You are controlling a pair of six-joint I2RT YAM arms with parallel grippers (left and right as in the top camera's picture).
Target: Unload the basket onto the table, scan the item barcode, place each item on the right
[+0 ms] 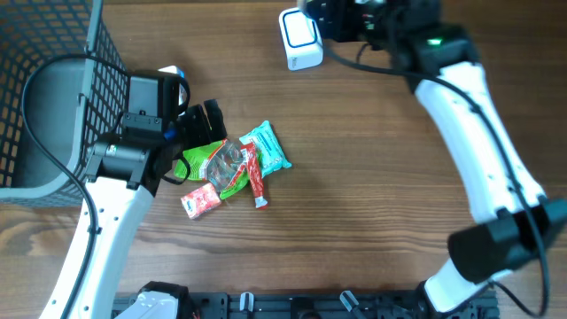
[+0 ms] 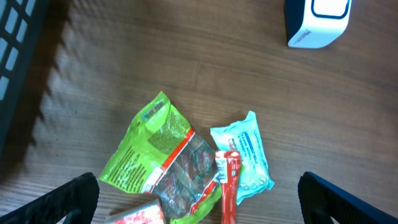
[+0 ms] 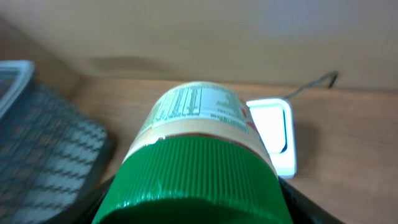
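Observation:
My right gripper (image 3: pixel 193 208) is shut on a jar with a ribbed green lid (image 3: pixel 193 177) and a printed label (image 3: pixel 198 107). It holds the jar on its side, just beside the white scanner (image 3: pixel 273 134). In the overhead view that gripper (image 1: pixel 341 18) sits at the top edge right of the scanner (image 1: pixel 299 40), and the jar itself is hidden there. My left gripper (image 2: pixel 199 205) hangs open above a pile of snack packets, its fingers (image 2: pixel 68 199) wide on either side. Nothing is between them.
The pile holds a green packet (image 1: pixel 208 164), a teal packet (image 1: pixel 268 146), a red stick (image 1: pixel 255 177) and a red-and-white packet (image 1: pixel 201 202). A dark wire basket (image 1: pixel 53 89) stands at the left edge, close behind my left arm.

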